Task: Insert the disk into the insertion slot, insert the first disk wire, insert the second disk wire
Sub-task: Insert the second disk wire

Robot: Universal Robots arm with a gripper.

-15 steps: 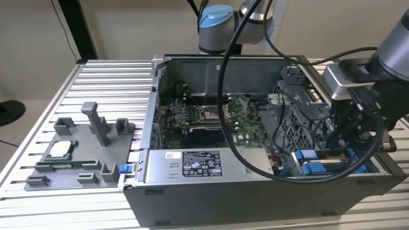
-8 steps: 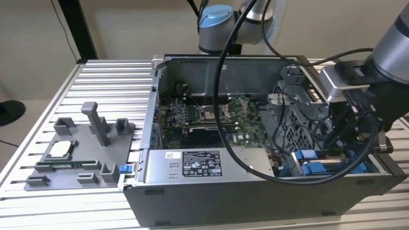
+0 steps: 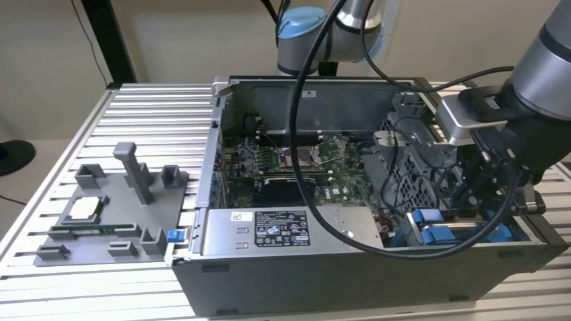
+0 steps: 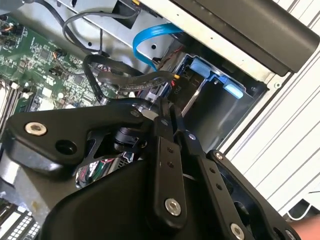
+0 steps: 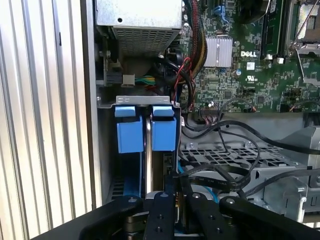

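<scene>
Down at about five o'clock in the open computer case (image 3: 357, 267), as the exterior view has it, the disk (image 5: 161, 131) sits seated in the insertion slot (image 5: 107, 150), its blue carrier front side by side with a second blue-fronted carrier (image 5: 129, 131) in the first wrist view; a thin gap runs between the two fronts; both stand upright within the grey cage walls; just above them lies the perforated power-supply box (image 5: 142, 25); black cables (image 5: 225, 145) loop over the grey drive cage beside the slot, and a blue ribbon cable (image 4: 150, 42) curves past it in the second wrist view; toward ten o'clock of the slot in the exterior view lies the green motherboard (image 3: 285, 164); the gripper (image 5: 177, 187) hovers just at the rear of the carriers, its fingers (image 4: 167, 145) drawn close together, clenched on nothing I can make out; outside the case, at nine o'clock, a grey fixture tray (image 3: 107, 221) rests on the ribbed metal table (image 3: 152, 114).
</scene>
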